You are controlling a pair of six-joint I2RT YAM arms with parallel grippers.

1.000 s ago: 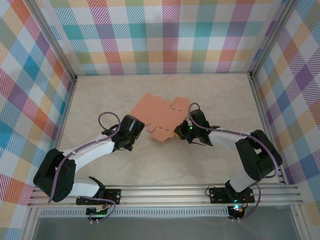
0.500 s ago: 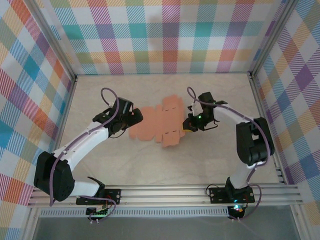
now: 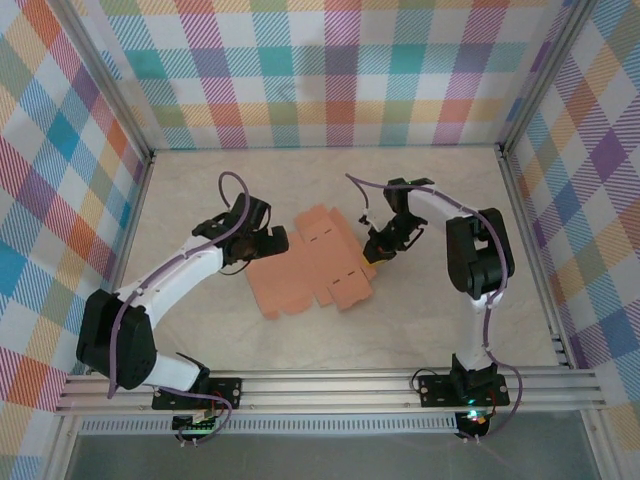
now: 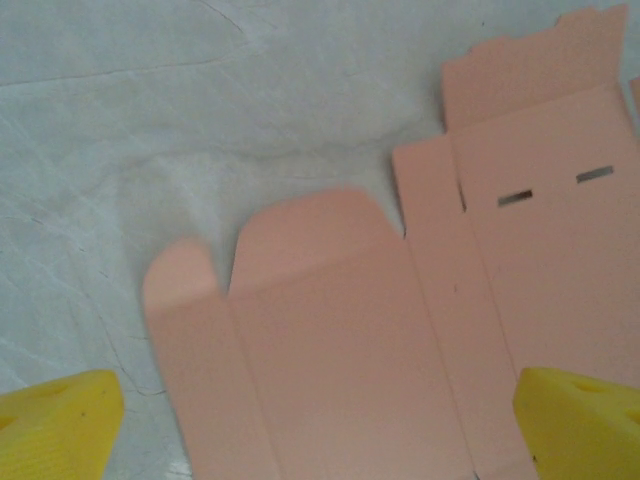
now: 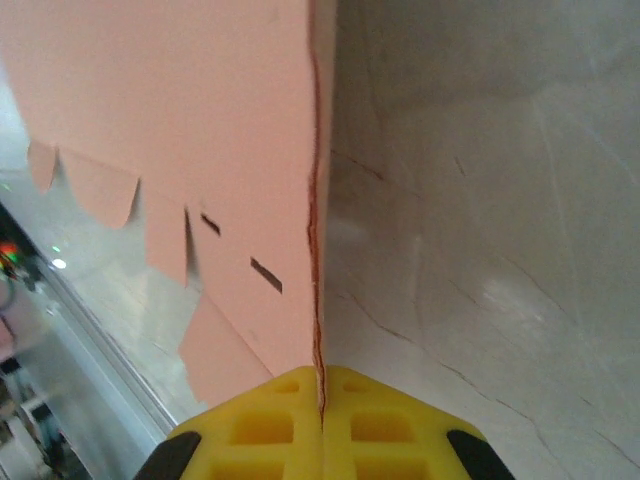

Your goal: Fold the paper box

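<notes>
The paper box point(image 3: 310, 265) is a flat salmon-orange die-cut sheet with tabs and slots, lying mid-table. My right gripper point(image 3: 371, 257) is shut on its right edge; in the right wrist view the yellow fingers point(image 5: 270, 420) pinch the thin card edge point(image 5: 316, 250), and the paper box point(image 5: 200, 140) stretches away to the left. My left gripper point(image 3: 272, 240) stands open at the sheet's left end. In the left wrist view its yellow fingertips point(image 4: 60, 425) sit wide apart, with the paper box point(image 4: 330, 330) flat beneath and between them, untouched.
The pale marble table point(image 3: 457, 188) is enclosed by plaid walls point(image 3: 340, 70) at the back and both sides. An aluminium rail point(image 3: 330, 385) runs along the near edge by the arm bases.
The right gripper has kept hold of the sheet and swung it round, so it now lies slightly nearer and further left. The open left gripper moved away from its base to the sheet's left end.
</notes>
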